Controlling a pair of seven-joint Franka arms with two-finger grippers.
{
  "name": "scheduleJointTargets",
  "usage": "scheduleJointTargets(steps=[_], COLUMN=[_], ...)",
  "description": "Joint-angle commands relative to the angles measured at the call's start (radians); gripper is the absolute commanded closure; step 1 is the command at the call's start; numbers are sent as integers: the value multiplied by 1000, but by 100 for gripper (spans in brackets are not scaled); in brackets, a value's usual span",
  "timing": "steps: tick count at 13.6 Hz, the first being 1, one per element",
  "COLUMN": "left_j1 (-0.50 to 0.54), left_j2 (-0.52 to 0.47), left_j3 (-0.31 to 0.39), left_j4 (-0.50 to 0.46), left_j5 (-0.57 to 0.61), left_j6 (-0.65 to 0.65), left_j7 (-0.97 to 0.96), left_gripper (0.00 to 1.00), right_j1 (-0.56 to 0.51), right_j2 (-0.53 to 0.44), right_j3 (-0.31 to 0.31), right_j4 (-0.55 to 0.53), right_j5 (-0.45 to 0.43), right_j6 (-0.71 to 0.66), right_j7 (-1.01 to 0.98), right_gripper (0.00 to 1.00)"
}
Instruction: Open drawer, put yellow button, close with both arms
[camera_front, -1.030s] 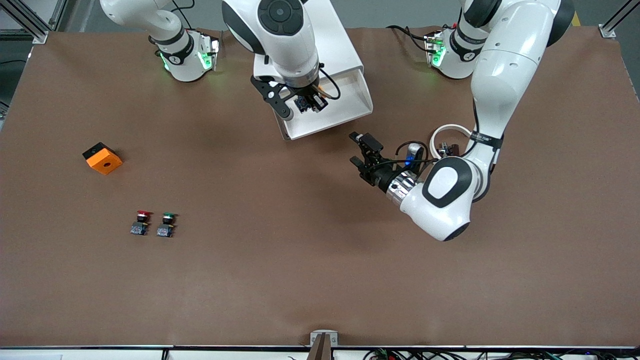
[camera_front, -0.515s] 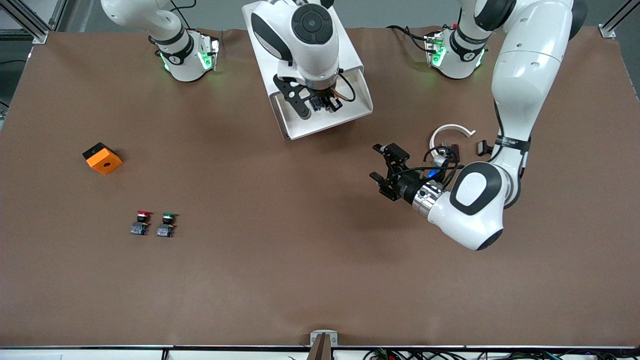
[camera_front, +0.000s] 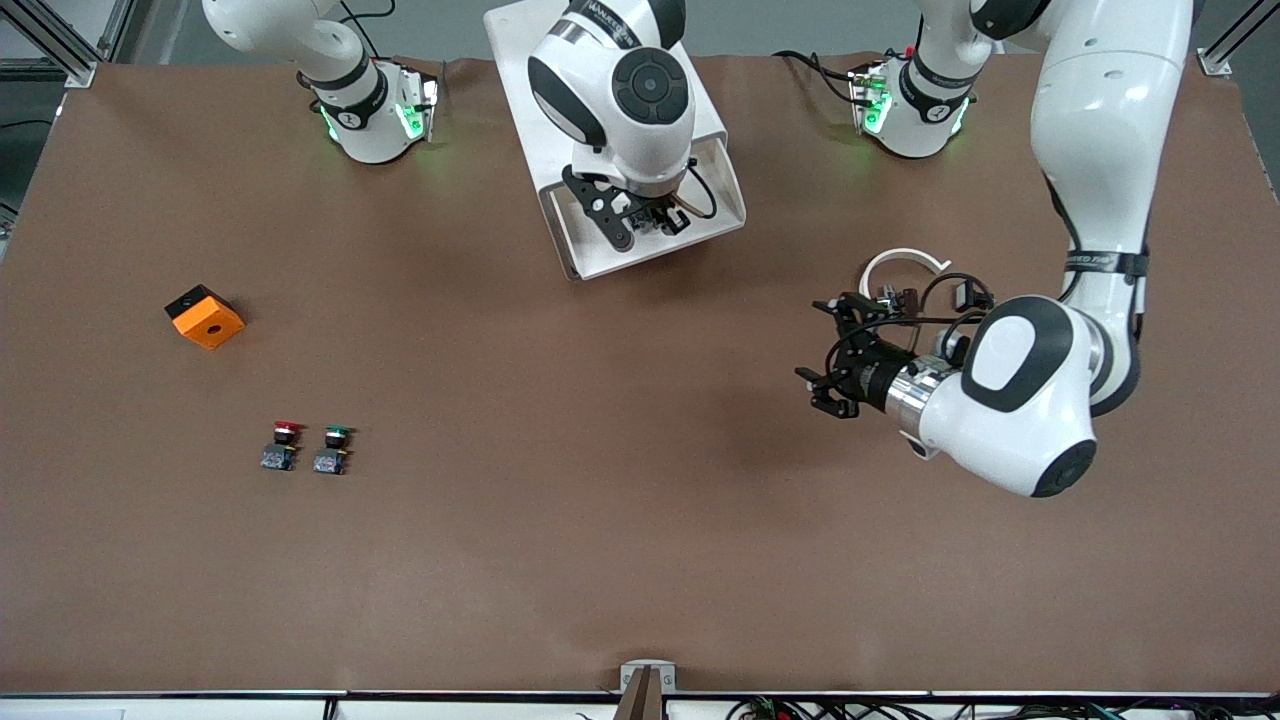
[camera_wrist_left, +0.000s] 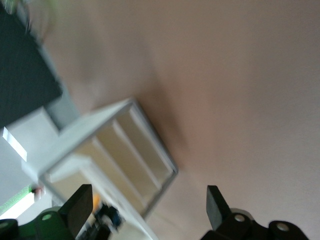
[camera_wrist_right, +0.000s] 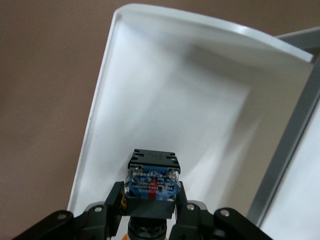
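The white cabinet (camera_front: 515, 60) stands between the two arm bases, and its top drawer (camera_front: 600, 265) is pulled out toward the front camera. My right gripper (camera_front: 652, 215) hangs over the open drawer tray (camera_wrist_right: 190, 100), shut on the yellow button (camera_wrist_right: 152, 180). The button's dark bluish base points away from the wrist and its cap is mostly hidden between the fingers. My left gripper (camera_front: 822, 352) is open and empty, high over the bare table toward the left arm's end, facing the cabinet (camera_wrist_left: 125, 150).
A red-capped button (camera_front: 286, 445) and a green-capped button (camera_front: 335, 448) stand side by side toward the right arm's end. An orange block (camera_front: 205, 317) lies farther from the front camera than they do. A white ring part (camera_front: 905, 262) lies by the left arm.
My left gripper has drawn back from the drawer toward the left arm's end. My right gripper has carried the button a little farther in over the drawer tray.
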Motion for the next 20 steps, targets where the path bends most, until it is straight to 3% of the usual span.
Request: scheduleJointTargets(steps=[1,2,3,6,11,14,16,20], left_j1=[-5,-5,-17,-51,-63,-62,-63,-70], left_j2=[-70,-72,-76,-133,-185,-187,-217,-326], left_j3=[16,16,8,-3,-95,-158,-204,-286], left_j4=[-16,-16,-15,-18,-42,-68,-148,-415], left_j5=[105,137,189,287,412,450,482,524], left_j6=[-3,-2,3,46,53,108,200,484], left_j7=[128,141,167,222,698,747,747,686], left_gripper=[0,0,0,0,0,0,0,0], right_j1=[18,18,18,15,-2,-35,-51,-146], right_j2=[6,6,6,3,-38,-55,-86,-194], right_j3=[-14,-14,-14,-14,-14,-16,-20,-22], right_j4=[7,7,7,11,43,150,178,177], right_j5=[18,18,18,18,23,25,23,20], right_j6=[1,0,-2,-11,-65,-221,-299,-378], right_j7=[6,1,-2,-2,-39,-111,-221,-428], right_gripper=[83,74,58,0,0,0,0,0])
